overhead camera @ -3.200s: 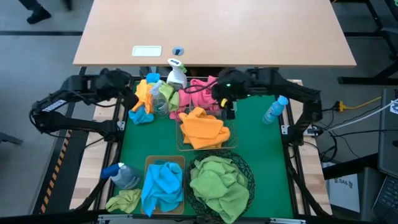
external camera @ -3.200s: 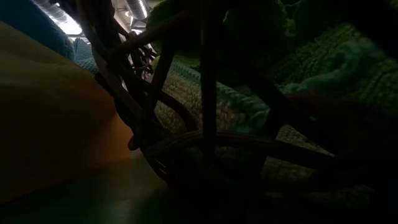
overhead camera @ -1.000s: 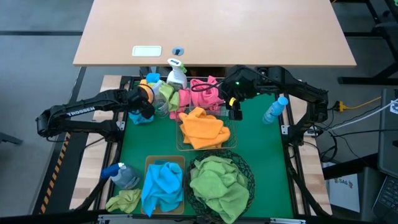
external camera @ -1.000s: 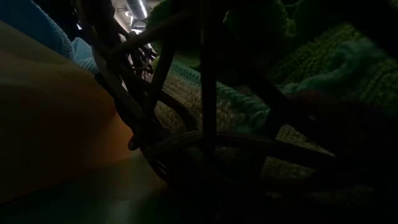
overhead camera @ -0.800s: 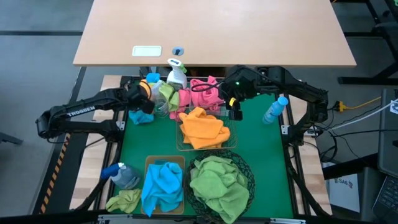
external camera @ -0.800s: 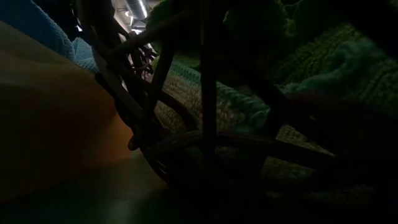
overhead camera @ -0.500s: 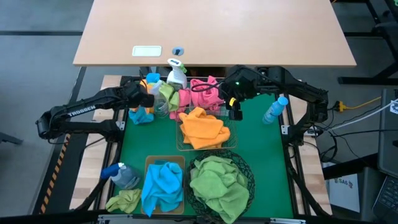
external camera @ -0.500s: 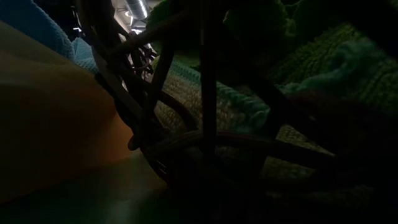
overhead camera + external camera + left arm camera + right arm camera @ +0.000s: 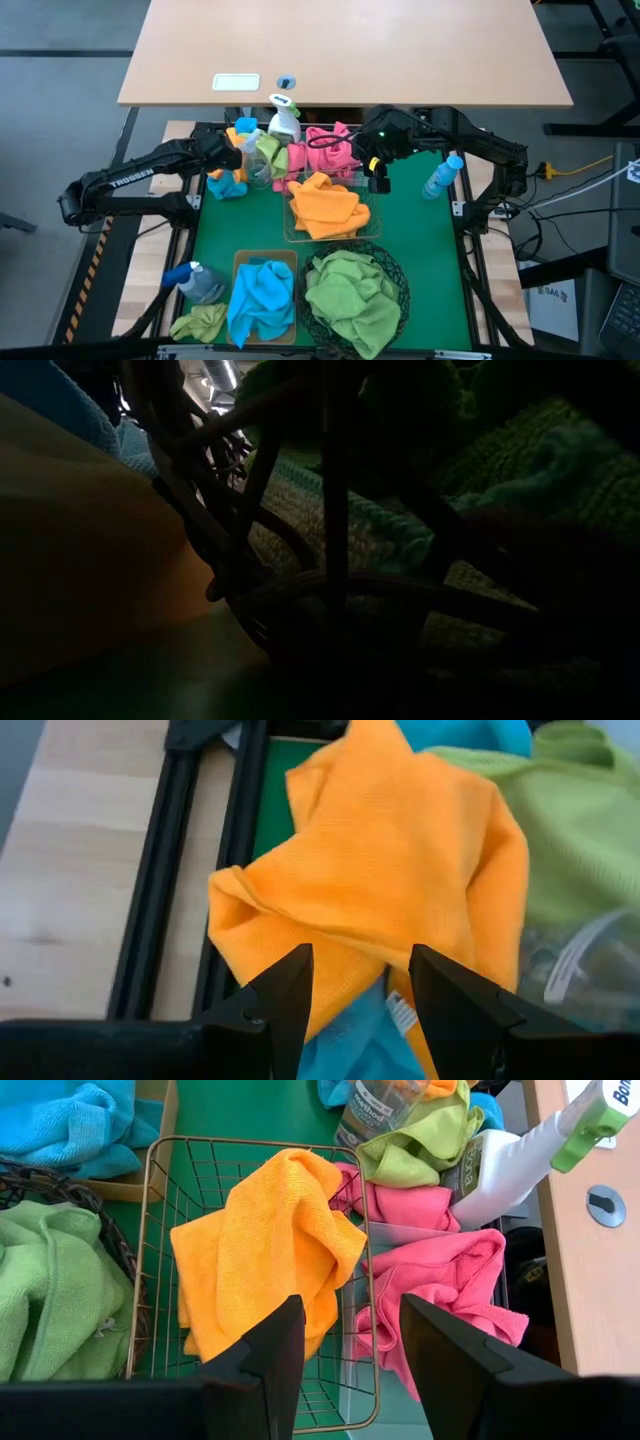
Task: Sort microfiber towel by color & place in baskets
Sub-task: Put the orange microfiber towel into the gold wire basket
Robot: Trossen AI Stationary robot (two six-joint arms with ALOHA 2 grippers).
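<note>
high view: left tool (image 9: 232,158) at the far-left towel pile, right tool (image 9: 377,178) above the far edge of the wire basket (image 9: 370,222) holding an orange towel (image 9: 328,205); tan bin (image 9: 241,262) with blue towel (image 9: 262,297), round black basket (image 9: 400,282) with green towel (image 9: 351,293) near the counter (image 9: 420,250) front.
low view: dark; basket wires and green cloth close up, tan bin and blue towel at left.
left wrist view: fingers (image 9: 283,995) spread, empty, just over a loose orange towel (image 9: 380,870).
right wrist view: fingers (image 9: 275,1345) spread, empty, over the wire basket; pink towel (image 9: 450,1285) beside it.
</note>
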